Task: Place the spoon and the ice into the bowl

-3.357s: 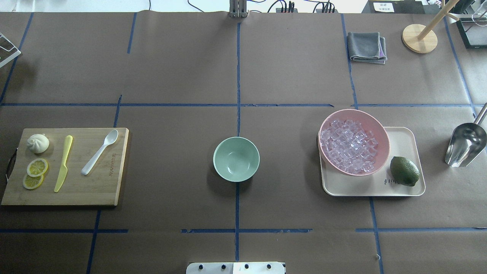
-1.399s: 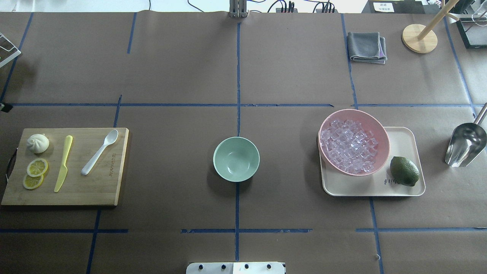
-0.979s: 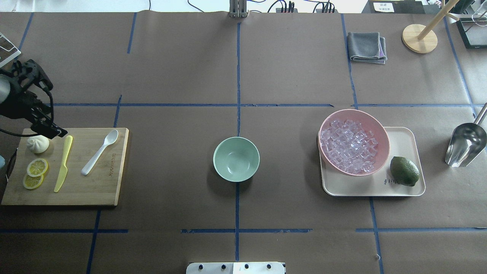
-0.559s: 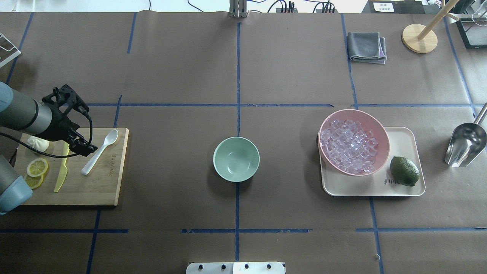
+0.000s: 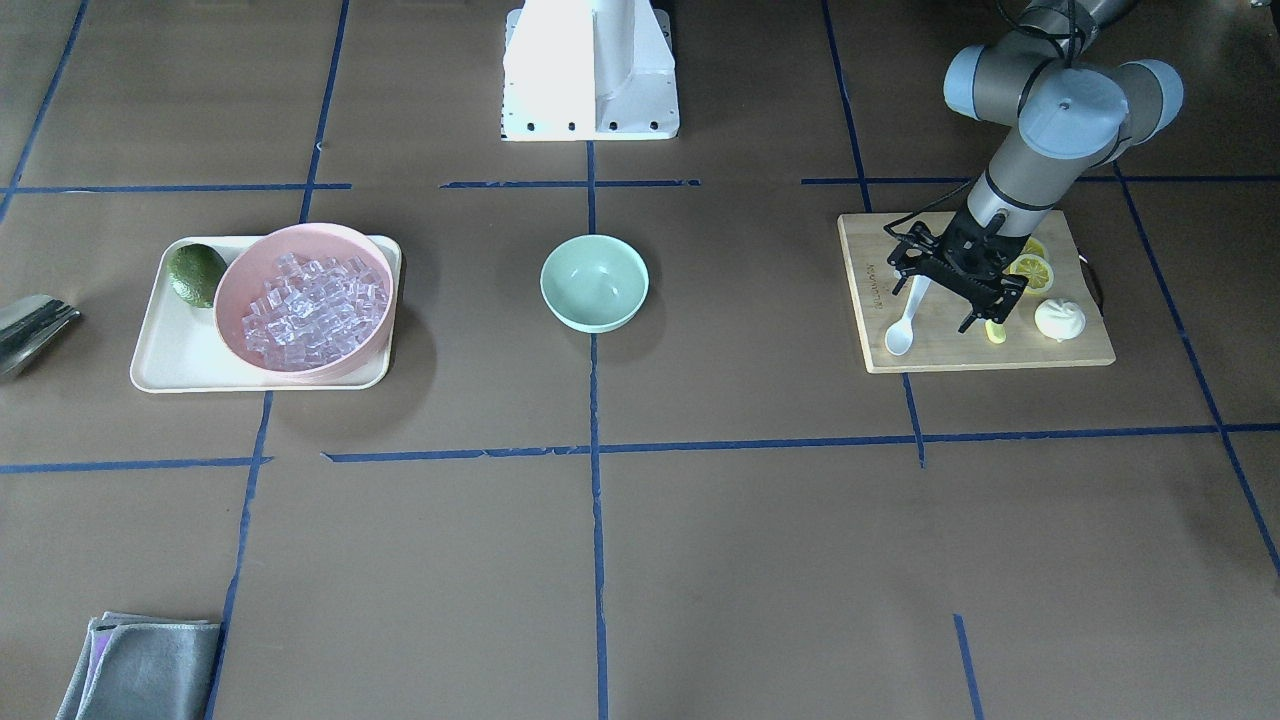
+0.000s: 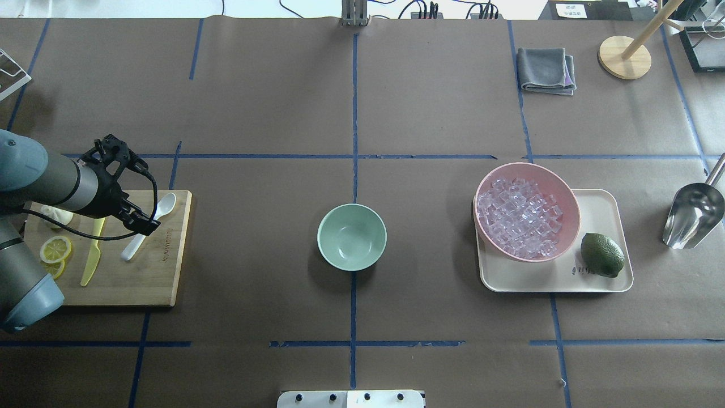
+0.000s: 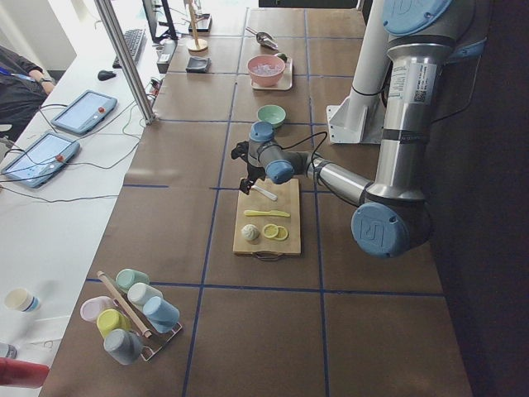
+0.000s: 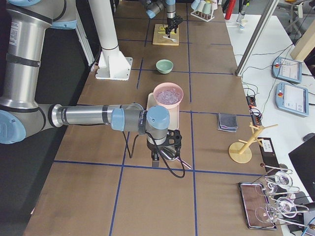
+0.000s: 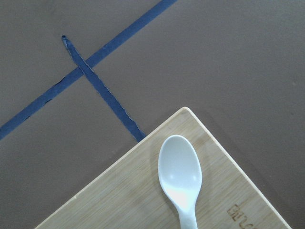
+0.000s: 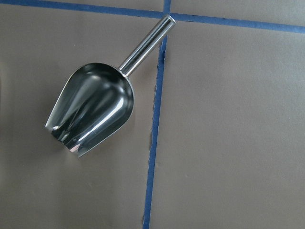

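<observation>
The white spoon (image 6: 166, 205) lies on the wooden cutting board (image 6: 164, 266) at the left, its scoop toward the far right corner; the left wrist view shows the scoop (image 9: 180, 171) close below. My left gripper (image 6: 141, 221) hangs open just above the spoon's handle, holding nothing (image 5: 945, 300). The mint-green bowl (image 6: 352, 237) stands empty at the table's middle. The ice cubes (image 6: 521, 218) fill a pink bowl (image 6: 569, 195) on the right. My right gripper (image 8: 165, 147) shows only in the exterior right view, above a steel scoop (image 10: 90, 112); it is open and empty.
A yellow-green knife (image 6: 90, 266), lemon slices (image 6: 55, 248) and a white bun (image 6: 56, 214) share the board. An avocado (image 6: 602, 255) sits on the cream tray (image 6: 600, 209). A grey cloth (image 6: 546, 69) and a wooden stand (image 6: 624, 56) are at the far right.
My left arm has come in from the left edge and moved right across the board to above the spoon's handle. Nothing on the table has moved.
</observation>
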Controlling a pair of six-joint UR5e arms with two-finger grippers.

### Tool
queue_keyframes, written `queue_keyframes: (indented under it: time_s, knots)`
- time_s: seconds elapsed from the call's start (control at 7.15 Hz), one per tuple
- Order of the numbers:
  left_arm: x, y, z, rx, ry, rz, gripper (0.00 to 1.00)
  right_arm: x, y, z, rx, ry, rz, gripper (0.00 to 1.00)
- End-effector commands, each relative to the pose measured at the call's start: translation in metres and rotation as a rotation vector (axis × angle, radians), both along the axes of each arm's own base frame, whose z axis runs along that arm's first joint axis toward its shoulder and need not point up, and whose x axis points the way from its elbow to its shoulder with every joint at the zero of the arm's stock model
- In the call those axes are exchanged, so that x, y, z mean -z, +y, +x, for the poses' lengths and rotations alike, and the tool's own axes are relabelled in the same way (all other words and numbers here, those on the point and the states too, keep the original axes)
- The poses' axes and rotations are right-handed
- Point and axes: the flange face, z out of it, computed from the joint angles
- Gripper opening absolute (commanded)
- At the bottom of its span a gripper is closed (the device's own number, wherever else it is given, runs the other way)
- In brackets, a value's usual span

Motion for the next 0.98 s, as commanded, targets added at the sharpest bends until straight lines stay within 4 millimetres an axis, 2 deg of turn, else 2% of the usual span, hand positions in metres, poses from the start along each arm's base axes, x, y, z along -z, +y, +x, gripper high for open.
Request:
queue_keyframes:
  time_s: [0.0, 0.56, 0.84]
  knots:
    - [0.0, 0.0, 0.007, -0.011, 0.003, -0.006, 1.0, -0.001, 0.0, 0.0, 0.0, 0.001, -0.001, 1.0]
    - [-0.004, 0.012, 0.022, -0.047, -0.009, -0.015, 0.94, -0.001, 0.0, 0.0, 0.0, 0.001, -0.001, 1.0]
    - [-0.007, 0.013, 0.022, -0.05, -0.014, -0.017, 0.87, -0.001, 0.0, 0.0, 0.0, 0.002, -0.003, 1.0]
